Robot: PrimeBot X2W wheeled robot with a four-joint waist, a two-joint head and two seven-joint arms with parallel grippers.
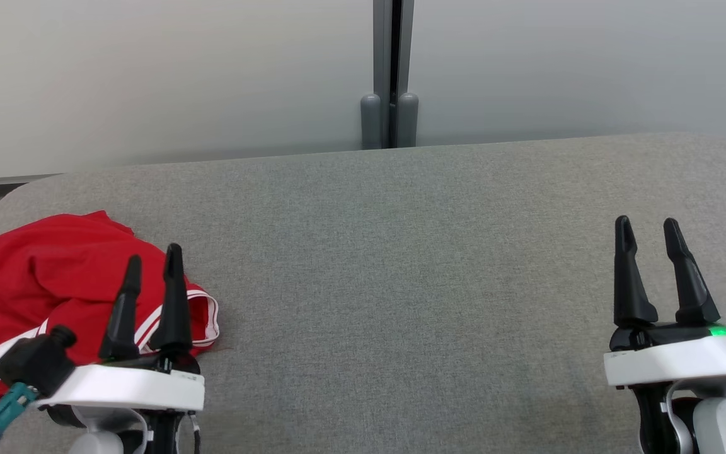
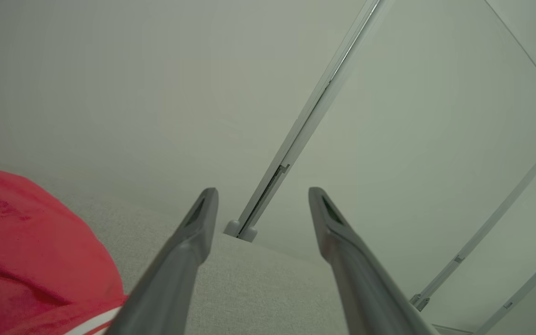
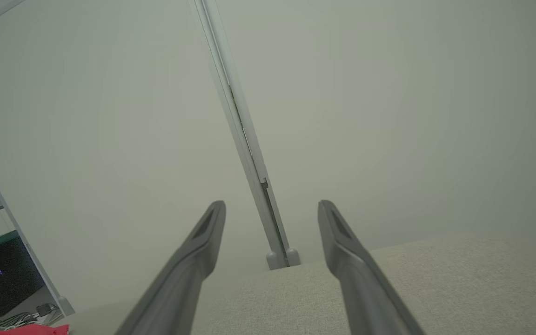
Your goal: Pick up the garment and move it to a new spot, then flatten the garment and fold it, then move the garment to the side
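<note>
One red garment (image 1: 35,271), bunched, long axis unclear, lying on one desk (image 1: 401,284); left end effector (image 1: 154,253), right end effector (image 1: 646,222), both spread wide.

head camera looks down over grey fabric-covered table (image 1: 401,252); wrist cameras sit low above it, facing the shared grey metal post (image 1: 393,63).

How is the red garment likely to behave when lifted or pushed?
The red garment lies crumpled in soft folds, so it will probably hang limp. It looks thin, likely light. Pushed across the grey cloth surface, it may bunch up.
</note>
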